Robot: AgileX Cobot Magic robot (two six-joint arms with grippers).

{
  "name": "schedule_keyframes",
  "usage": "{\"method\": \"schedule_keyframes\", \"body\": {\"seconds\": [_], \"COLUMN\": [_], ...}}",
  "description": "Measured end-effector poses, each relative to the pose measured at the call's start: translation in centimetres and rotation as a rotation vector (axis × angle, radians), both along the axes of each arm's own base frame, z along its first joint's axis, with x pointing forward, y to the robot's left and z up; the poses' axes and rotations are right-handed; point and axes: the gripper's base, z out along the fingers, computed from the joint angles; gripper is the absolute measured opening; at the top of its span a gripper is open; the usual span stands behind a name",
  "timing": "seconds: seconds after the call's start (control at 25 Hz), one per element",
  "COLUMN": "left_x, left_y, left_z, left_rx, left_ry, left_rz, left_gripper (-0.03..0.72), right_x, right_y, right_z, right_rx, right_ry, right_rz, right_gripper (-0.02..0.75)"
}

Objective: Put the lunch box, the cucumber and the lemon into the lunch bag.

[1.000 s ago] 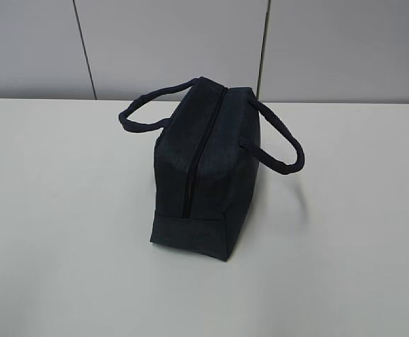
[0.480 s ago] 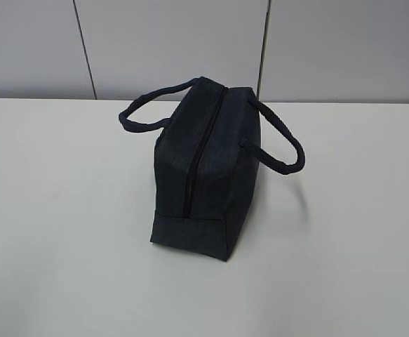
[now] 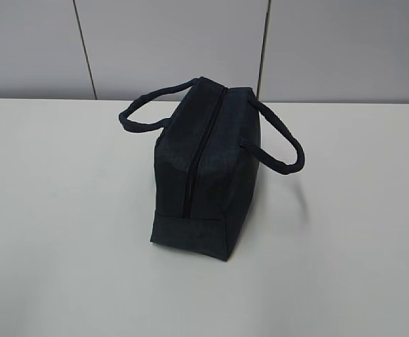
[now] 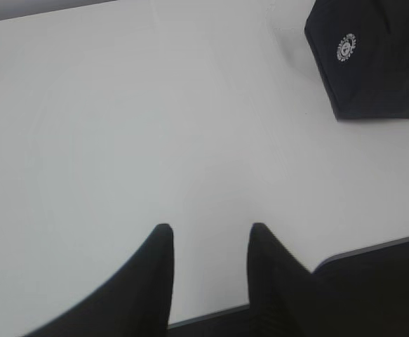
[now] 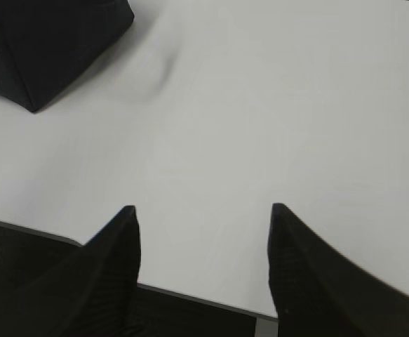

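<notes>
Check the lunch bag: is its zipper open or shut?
Shut. The lunch bag stands upright, and its zipper runs as one closed dark line along the top.

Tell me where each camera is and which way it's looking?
Exterior view: sits high in front, slanting down at the lunch bag on the table; no robot parts show.
Left wrist view: sits on the left arm, looking past the open left gripper across the table; the bag's logo corner is at upper right.
Right wrist view: sits on the right arm, looking past the open right gripper; a bag corner is at upper left.
All three views share the bag and table.
</notes>
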Motion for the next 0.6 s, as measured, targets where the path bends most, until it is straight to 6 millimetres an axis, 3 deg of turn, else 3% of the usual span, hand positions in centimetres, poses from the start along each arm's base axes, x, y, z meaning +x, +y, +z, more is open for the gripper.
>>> {"method": "schedule_keyframes", "body": {"seconds": [0.6], "left_x": [0.0], "left_y": [-0.02], "left_z": [0.0], "left_rx": [-0.002], "left_ry": [0.0], "left_rz": [-0.001], "left_gripper": [0.239], "right_x": [0.0], "right_y": [0.0], "right_z": [0.0], "right_rx": [0.0], "right_ry": [0.0], "right_rz": [0.0], "right_gripper": [0.436]}}
